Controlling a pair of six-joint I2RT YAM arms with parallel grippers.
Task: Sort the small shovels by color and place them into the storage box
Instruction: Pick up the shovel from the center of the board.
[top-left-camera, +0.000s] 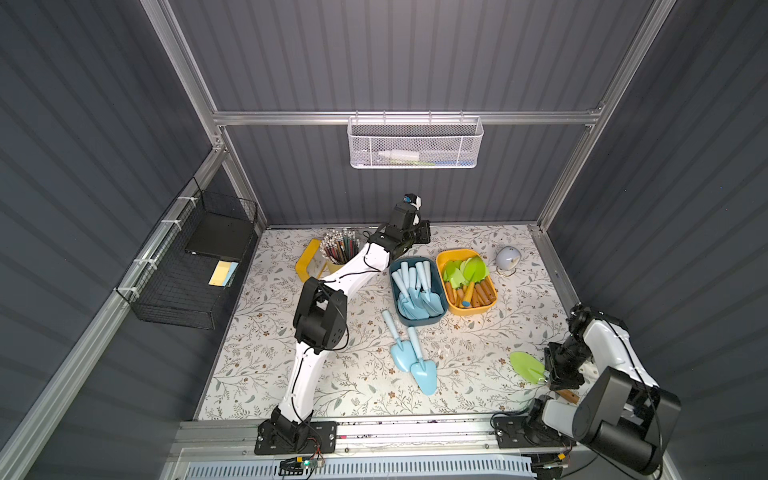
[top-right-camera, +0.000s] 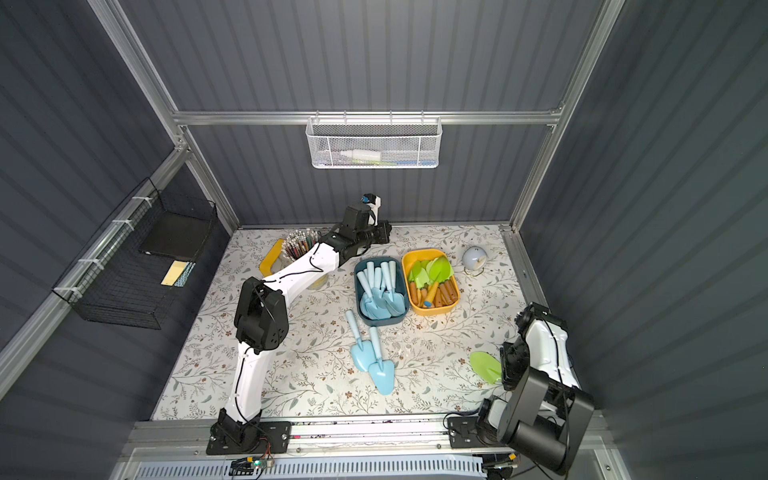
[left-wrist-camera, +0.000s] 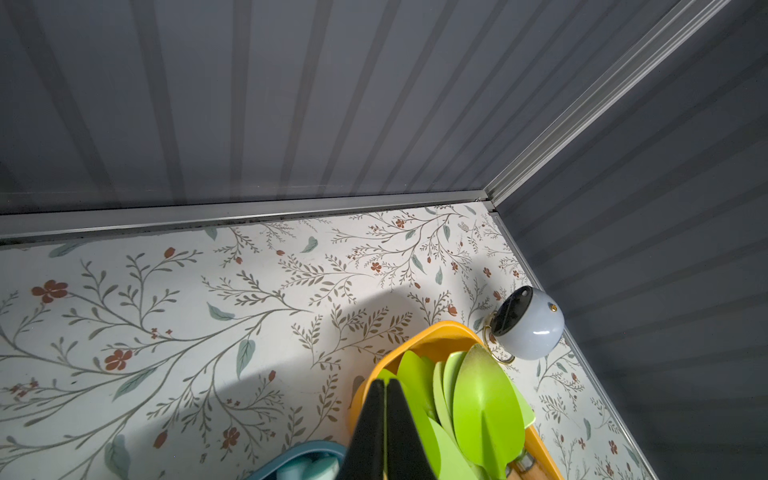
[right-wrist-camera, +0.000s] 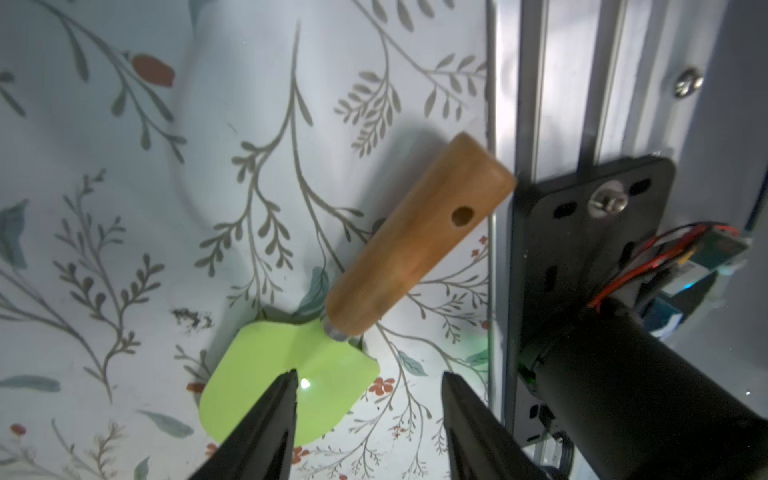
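Lime-green shovel with a brown wooden handle (right-wrist-camera: 374, 274): it lies flat on the floral-patterned tabletop (top-left-camera: 249, 353) at my front right corner. Its handle end is close to the front rail.
Right gripper (right-wrist-camera: 369, 378): it hangs low over that shovel with its black fingers apart. I see one fingertip over the blade and the other off to its side, but I cannot tell whether either touches.
Left gripper (left-wrist-camera: 384, 415): its fingers are pressed together with nothing between them, up in the air by the far ends of the two boxes.
Dark teal plastic box (top-left-camera: 392, 282): it holds the pale-blue plastic shovels (top-left-camera: 415, 286), blades towards me.
Yellow plastic box (top-left-camera: 457, 252): it sits just right of the teal one and holds the green-bladed shovels (top-left-camera: 467, 272), handles towards me.
Two loose pale-blue shovels (top-left-camera: 402, 357): I see them side by side on the tabletop just in front of the teal box, blades towards me.
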